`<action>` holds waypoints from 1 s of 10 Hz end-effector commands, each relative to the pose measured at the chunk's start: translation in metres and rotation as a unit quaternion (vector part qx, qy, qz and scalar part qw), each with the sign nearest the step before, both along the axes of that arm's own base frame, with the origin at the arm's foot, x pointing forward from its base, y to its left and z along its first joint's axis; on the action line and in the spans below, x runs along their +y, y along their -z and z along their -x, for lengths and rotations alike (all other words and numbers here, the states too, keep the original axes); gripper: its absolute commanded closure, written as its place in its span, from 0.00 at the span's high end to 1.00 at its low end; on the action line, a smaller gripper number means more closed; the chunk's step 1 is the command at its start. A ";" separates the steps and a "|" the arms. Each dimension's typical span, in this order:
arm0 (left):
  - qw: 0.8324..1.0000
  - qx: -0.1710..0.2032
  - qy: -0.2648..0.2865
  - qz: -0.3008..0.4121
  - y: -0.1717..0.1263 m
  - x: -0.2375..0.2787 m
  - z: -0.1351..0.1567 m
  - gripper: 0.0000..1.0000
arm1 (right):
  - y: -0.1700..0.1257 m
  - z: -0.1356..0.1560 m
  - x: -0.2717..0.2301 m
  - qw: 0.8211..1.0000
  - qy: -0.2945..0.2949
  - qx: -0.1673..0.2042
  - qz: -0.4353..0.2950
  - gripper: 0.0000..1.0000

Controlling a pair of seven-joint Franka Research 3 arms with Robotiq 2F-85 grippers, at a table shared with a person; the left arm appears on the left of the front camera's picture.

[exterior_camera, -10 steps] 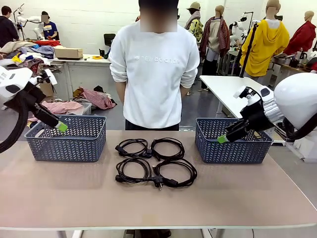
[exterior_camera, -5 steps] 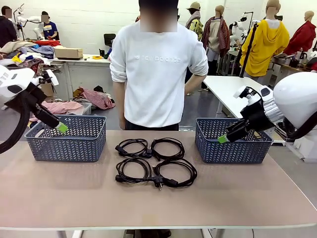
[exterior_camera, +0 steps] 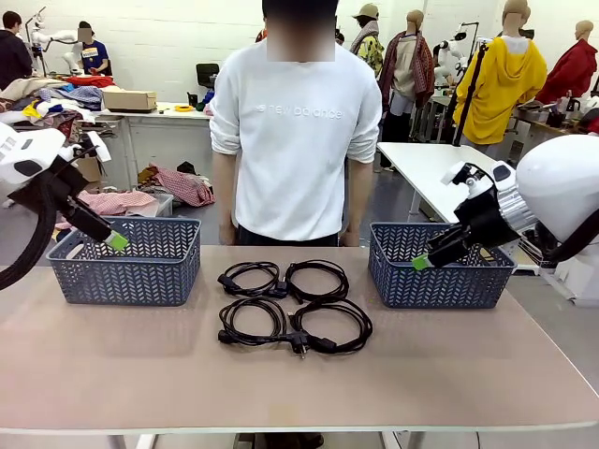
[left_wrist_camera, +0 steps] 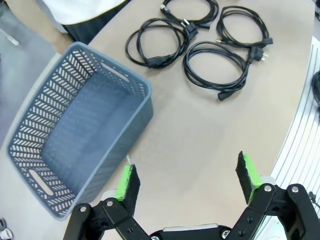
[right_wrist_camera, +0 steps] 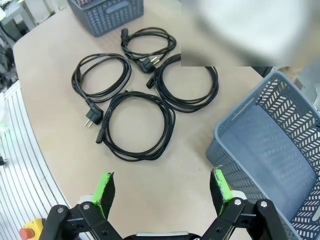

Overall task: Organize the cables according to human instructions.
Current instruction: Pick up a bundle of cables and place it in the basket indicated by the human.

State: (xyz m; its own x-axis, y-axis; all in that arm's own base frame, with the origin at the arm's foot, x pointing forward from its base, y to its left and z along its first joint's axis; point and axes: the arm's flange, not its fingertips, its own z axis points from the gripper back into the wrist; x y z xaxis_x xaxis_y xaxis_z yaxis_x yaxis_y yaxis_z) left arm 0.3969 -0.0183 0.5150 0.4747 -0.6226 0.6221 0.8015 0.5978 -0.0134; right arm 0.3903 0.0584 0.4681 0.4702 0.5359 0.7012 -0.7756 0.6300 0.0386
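Observation:
Several black coiled cables [exterior_camera: 292, 304] lie in a cluster at the middle of the table, between two baskets. In the left wrist view the cables [left_wrist_camera: 215, 67] lie beyond the basket, and in the right wrist view the cables [right_wrist_camera: 137, 125] lie ahead of the fingers. My left gripper [exterior_camera: 114, 241] hangs open over the left grey basket [exterior_camera: 126, 276]; from its wrist, the left gripper [left_wrist_camera: 187, 172] holds nothing. My right gripper [exterior_camera: 421, 262] is open above the right grey basket [exterior_camera: 440, 281], and the right gripper [right_wrist_camera: 163, 187] is empty too.
A person [exterior_camera: 295, 131] stands at the far edge behind the cables, arms hanging at the sides. The left basket [left_wrist_camera: 112, 70] and the right basket [right_wrist_camera: 270, 145] both show bare floors. Bare tabletop [exterior_camera: 299, 393] runs along the near side.
The person's arms came from behind the back to hang at the sides. Both arms and the cables kept still.

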 end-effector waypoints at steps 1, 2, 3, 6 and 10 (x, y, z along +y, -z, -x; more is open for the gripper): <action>1.000 -0.002 0.007 0.010 0.001 0.002 -0.001 1.00 | 0.002 -0.002 -0.001 1.000 -0.007 -0.002 -0.006 1.00; 1.000 -0.002 0.007 0.010 0.001 0.002 -0.001 1.00 | 0.002 -0.002 -0.001 1.000 -0.007 -0.002 -0.006 1.00; 1.000 -0.002 0.007 0.010 0.001 0.002 -0.001 1.00 | 0.002 -0.002 -0.001 1.000 -0.007 -0.002 -0.006 1.00; 1.000 -0.002 0.007 0.010 0.001 0.002 -0.001 1.00 | 0.002 -0.002 -0.001 1.000 -0.007 -0.002 -0.006 1.00; 1.000 -0.002 0.007 0.010 0.001 0.002 -0.001 1.00 | 0.002 -0.002 -0.001 1.000 -0.007 -0.002 -0.006 1.00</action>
